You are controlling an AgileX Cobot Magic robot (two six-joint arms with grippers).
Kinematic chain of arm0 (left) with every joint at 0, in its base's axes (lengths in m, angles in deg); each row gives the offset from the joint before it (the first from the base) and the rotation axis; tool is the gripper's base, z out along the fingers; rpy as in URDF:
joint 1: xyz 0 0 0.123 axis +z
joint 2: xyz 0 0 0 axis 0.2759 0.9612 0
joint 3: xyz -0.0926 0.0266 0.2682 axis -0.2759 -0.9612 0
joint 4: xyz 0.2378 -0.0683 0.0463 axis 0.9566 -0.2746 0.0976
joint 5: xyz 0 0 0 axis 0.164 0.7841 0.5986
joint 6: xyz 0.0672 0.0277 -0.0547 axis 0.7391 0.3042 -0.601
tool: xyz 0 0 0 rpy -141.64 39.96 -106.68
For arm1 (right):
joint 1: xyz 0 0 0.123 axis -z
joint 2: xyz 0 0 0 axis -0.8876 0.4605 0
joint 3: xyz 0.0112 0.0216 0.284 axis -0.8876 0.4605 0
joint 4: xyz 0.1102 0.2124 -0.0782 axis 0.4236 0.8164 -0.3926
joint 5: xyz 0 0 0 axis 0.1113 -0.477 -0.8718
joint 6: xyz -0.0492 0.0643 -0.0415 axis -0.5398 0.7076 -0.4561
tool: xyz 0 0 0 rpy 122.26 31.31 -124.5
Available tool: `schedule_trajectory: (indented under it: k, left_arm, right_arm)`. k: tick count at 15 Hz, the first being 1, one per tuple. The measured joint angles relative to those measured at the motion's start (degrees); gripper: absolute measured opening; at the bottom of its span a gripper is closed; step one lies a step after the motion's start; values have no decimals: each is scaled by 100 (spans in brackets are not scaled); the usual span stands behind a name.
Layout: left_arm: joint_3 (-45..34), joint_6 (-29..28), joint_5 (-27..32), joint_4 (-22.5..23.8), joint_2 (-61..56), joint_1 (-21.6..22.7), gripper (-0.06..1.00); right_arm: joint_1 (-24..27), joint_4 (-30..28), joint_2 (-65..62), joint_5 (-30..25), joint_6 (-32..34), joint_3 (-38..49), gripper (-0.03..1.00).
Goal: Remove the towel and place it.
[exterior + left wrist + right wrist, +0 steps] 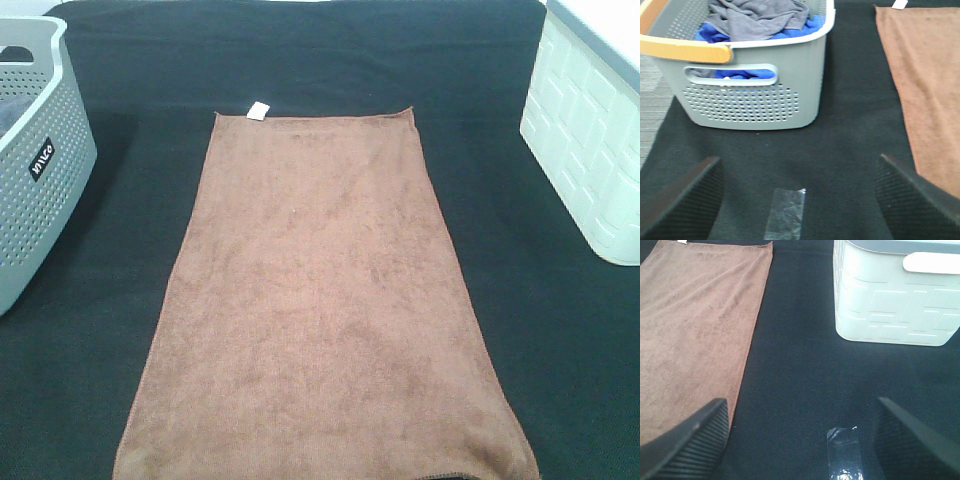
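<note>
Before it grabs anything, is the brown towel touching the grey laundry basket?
Apart. The exterior high view shows a strip of black table cover between the towel and the grey basket; the left wrist view shows the same gap.

grey basket [35, 170], white bin [590, 150], black cover [320, 60]

High camera looks down; 2 wrist cameras share towel [320, 310].

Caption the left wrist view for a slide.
Open fingers hover over black cloth, grey laundry basket ahead, brown towel flat alongside.
</note>
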Motion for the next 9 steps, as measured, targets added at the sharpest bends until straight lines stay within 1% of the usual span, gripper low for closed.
schedule_trajectory:
  k: [5,9]
  left_arm:
    - [0,0,0,-183,0,0,76]
    - [0,0,0,-195,0,0,76]
  right_arm:
    - [0,0,0,0,0,0,76]
    - [0,0,0,0,0,0,76]
